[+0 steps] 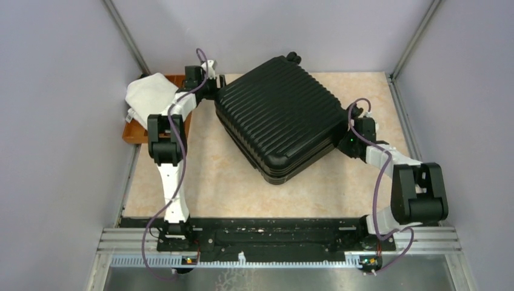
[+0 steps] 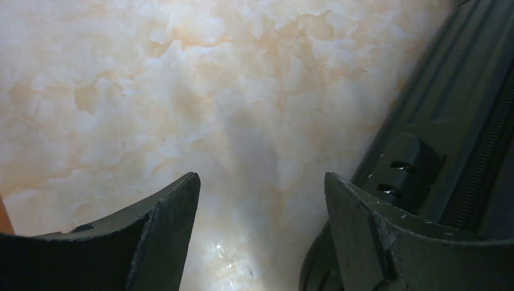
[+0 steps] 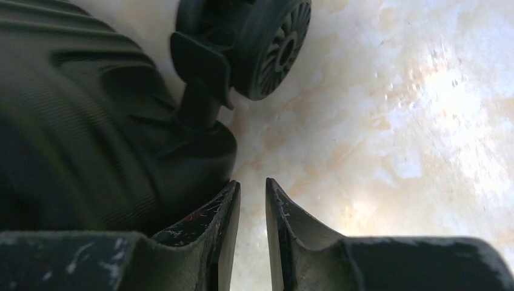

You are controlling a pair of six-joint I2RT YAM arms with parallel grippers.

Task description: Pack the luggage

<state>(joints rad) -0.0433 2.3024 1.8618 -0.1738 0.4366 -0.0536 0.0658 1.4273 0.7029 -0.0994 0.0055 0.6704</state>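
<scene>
The luggage (image 1: pixel 279 115) lies shut and flat, skewed across the table (image 1: pixel 212 182); its lining and contents are hidden. Judged step: handling the closed case, either opening or squaring it. A white cloth (image 1: pixel 148 94) sits on the brown tray (image 1: pixel 130 134) at far left, apparently unpacked. The left gripper (image 2: pixel 260 182) stands wide apart beside the case's far-left corner, holding nothing. The right gripper (image 3: pixel 253 185) is nearly together, empty, by a caster wheel (image 3: pixel 273 48). The next move calls for a grip on the seam; the zip's state is unclear.
</scene>
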